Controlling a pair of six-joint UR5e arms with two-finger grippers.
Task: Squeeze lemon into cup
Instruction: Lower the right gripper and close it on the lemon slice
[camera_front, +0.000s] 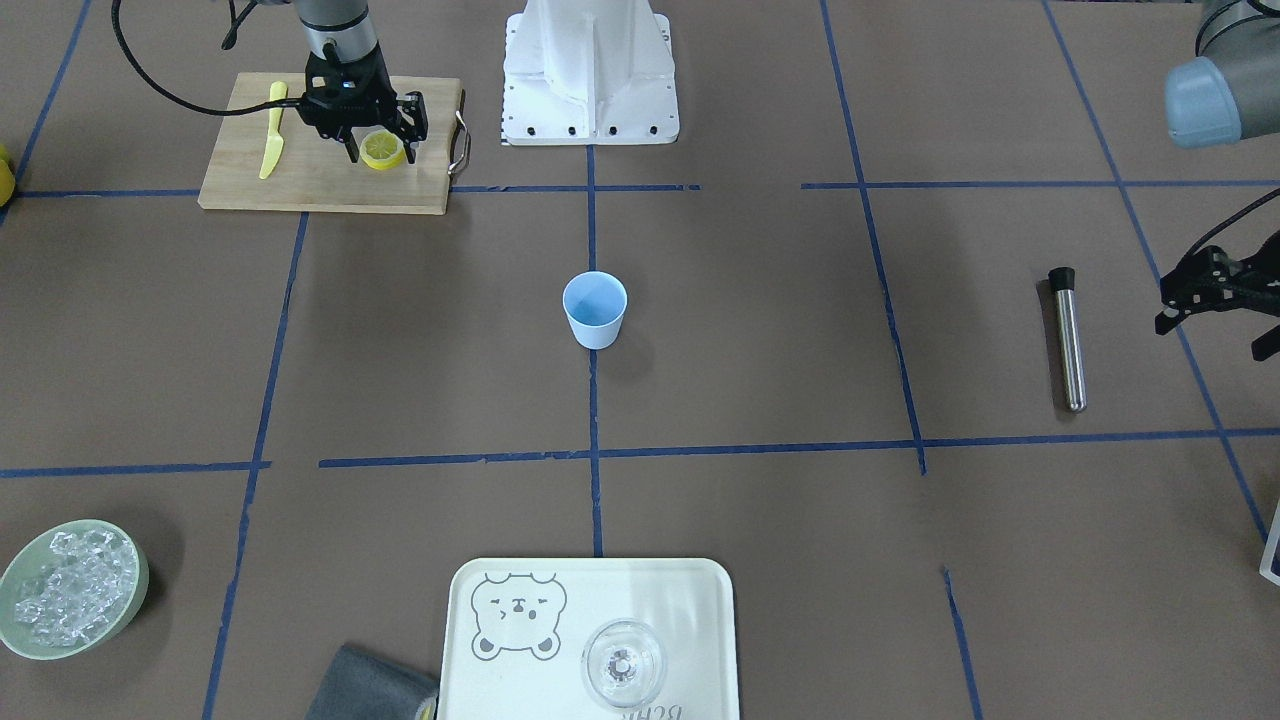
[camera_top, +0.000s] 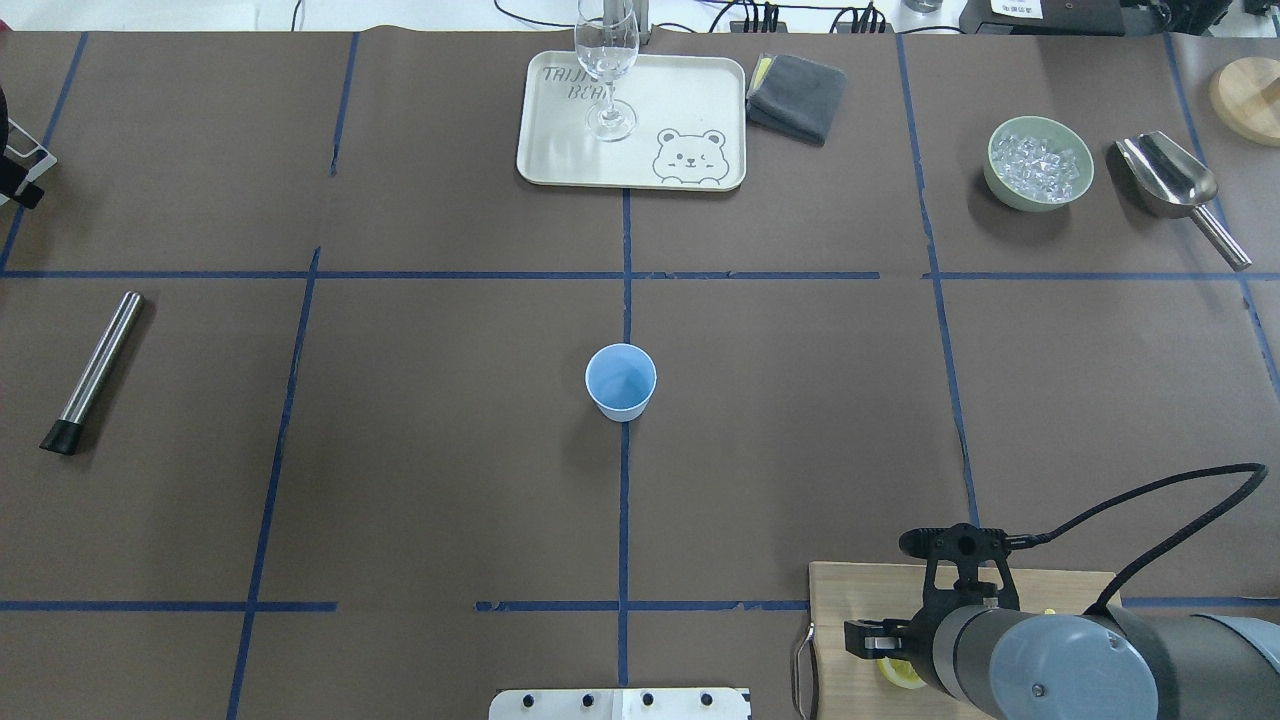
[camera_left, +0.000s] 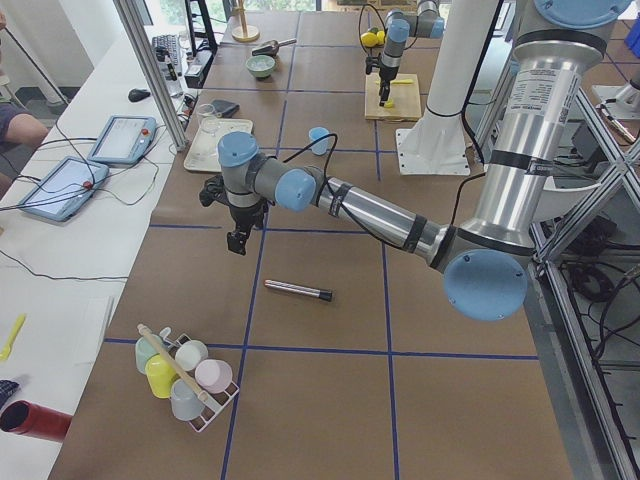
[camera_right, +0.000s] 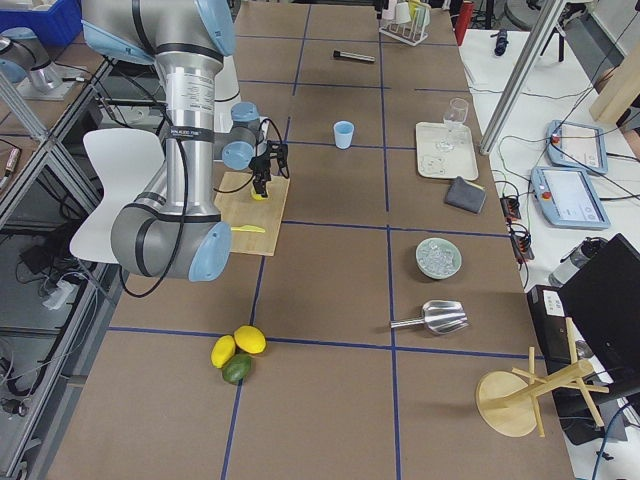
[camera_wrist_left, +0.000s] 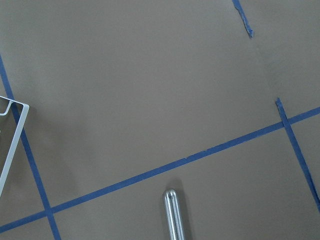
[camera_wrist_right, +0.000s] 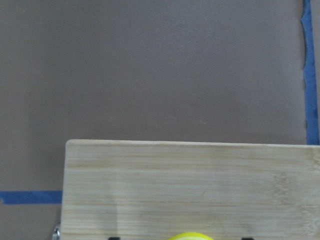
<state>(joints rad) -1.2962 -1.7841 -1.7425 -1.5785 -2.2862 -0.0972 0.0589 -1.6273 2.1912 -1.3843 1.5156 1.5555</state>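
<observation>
At the counter's near edge, toward the robot's right corner, a pale wooden cutting board with a metal handle (camera_front: 320, 185) carries a yellow plastic knife (camera_front: 272, 135) and the small round yellow lemon piece (camera_front: 383, 150), its pale segmented cut face turned upward. The right hand (camera_front: 381, 155) stands over the lemon with its fingers apart, one on each side of the rind. The front view seems to show a sliver of board between each finger and the fruit, so it is not clamped yet.

The step in hand looks like the grasp. It should go best if the fingers close across the widest part of the rind, low enough that the piece cannot pop out upward, and gently enough that no juice is lost on the board.

The small light-blue tapered cup (camera_front: 595, 308) stands upright at the counter's centre, well apart from the board. It looks light, so the squeeze is probably best made above the rim without touching it, cut face tipped downward.

Toward the left edge, the left hand (camera_front: 1205, 290) hangs near a steel rod with a black cap (camera_front: 1068, 340); its fingers are wide apart.
</observation>
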